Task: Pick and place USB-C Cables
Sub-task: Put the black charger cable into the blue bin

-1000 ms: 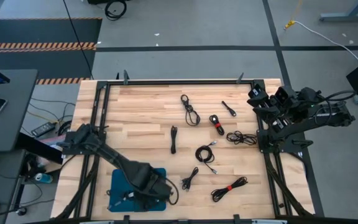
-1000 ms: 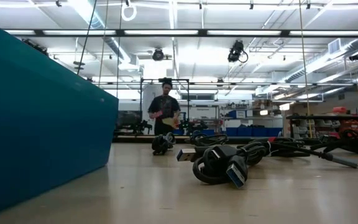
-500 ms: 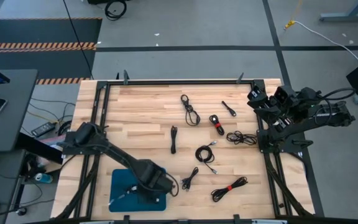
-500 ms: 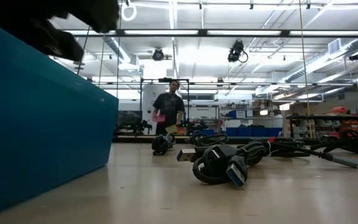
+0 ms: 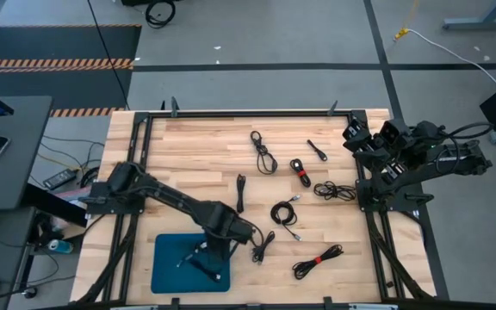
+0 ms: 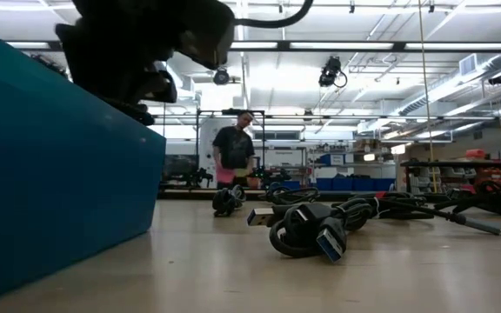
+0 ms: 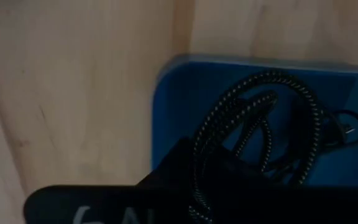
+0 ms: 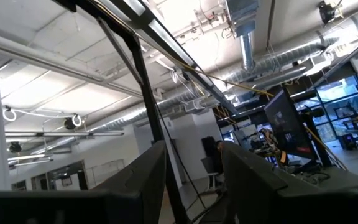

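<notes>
From above, light, limp USB-C cables (image 5: 284, 213) lie scattered on the worktop (image 5: 196, 155), best pinched at the bunched coil; the left gripper (image 5: 231, 231) hangs over the blue tray (image 5: 166, 267), jaws clenched on nothing visible. Low down, cables sit flat, open room around. Left wrist: a braided cable (image 7: 260, 124) in the tray. Right gripper (image 8: 191, 180) parked, jaws released.

Left arm lowers over the tray

The left end effector (image 5: 231, 234) now hangs over the blue tray's (image 5: 166, 267) far right edge, leaving a cable (image 5: 198, 258) inside.
</notes>
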`<action>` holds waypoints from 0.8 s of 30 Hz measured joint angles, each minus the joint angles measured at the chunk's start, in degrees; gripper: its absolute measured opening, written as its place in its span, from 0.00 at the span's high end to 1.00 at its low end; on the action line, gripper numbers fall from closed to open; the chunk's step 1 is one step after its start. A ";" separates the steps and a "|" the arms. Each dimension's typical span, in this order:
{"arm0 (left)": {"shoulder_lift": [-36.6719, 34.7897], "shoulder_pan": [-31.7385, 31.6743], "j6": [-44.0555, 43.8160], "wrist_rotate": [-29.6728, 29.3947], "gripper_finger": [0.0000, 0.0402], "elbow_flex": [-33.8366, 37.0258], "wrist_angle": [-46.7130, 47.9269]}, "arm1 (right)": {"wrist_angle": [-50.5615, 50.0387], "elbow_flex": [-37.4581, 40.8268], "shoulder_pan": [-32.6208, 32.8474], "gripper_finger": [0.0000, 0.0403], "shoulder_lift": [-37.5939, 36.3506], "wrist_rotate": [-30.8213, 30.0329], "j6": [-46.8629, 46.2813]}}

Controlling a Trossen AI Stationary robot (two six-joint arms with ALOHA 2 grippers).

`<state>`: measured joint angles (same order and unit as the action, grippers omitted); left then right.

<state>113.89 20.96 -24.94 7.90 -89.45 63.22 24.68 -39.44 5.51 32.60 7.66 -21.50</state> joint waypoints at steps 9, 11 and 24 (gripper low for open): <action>0.02 0.69 1.23 0.20 0.93 0.00 -0.16 | 0.01 0.01 -0.01 0.60 0.00 1.66 -0.01; 0.04 1.44 0.14 1.27 0.93 0.00 -0.17 | 0.01 0.00 0.01 0.60 0.00 1.72 0.00; 0.54 4.32 -1.47 1.06 0.93 -0.02 -0.16 | -0.01 0.00 -0.01 0.60 0.00 2.55 0.17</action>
<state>114.42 25.28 -26.41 8.96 -89.47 63.06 24.67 -39.44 5.50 32.60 10.22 -21.32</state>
